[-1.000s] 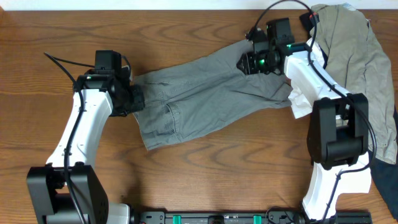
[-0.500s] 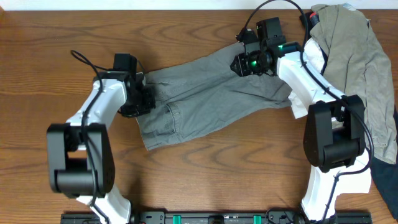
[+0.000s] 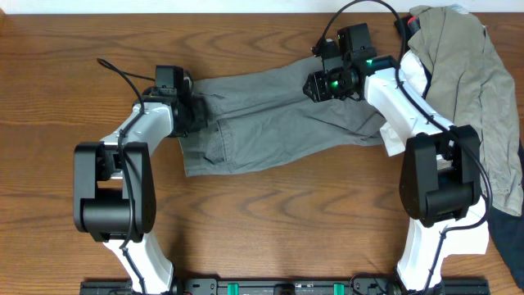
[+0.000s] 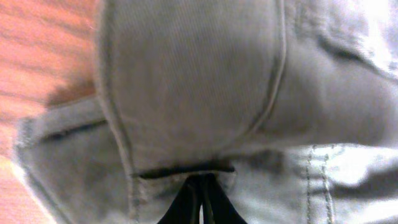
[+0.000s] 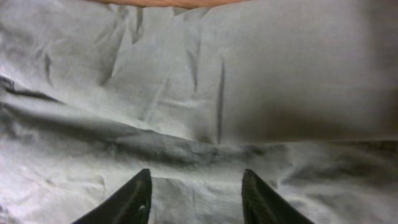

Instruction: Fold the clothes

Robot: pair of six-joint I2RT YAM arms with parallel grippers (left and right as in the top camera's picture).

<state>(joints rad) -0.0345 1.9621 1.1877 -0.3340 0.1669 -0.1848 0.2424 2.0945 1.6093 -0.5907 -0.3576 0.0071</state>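
The mid-grey shorts (image 3: 270,119) lie spread across the middle of the wooden table, waistband end to the left and legs to the right. My left gripper (image 3: 195,111) is at the left end, shut on a fold of the grey shorts (image 4: 199,93); its fingertips (image 4: 200,186) pinch a stitched edge. My right gripper (image 3: 318,84) hovers over the far right leg. Its fingers (image 5: 196,183) are open just above the wrinkled grey fabric (image 5: 205,81), with nothing between them.
A pile of other garments sits at the right edge: a khaki-tan one (image 3: 467,74), a white one (image 3: 397,135) and a navy one (image 3: 512,238). The bare wood table (image 3: 270,213) shows in front of the shorts. The arm bases stand at the near edge.
My left gripper has moved toward the far side and slightly right, dragging the shorts' left end with it. My right gripper shifted slightly left early on, then stayed.
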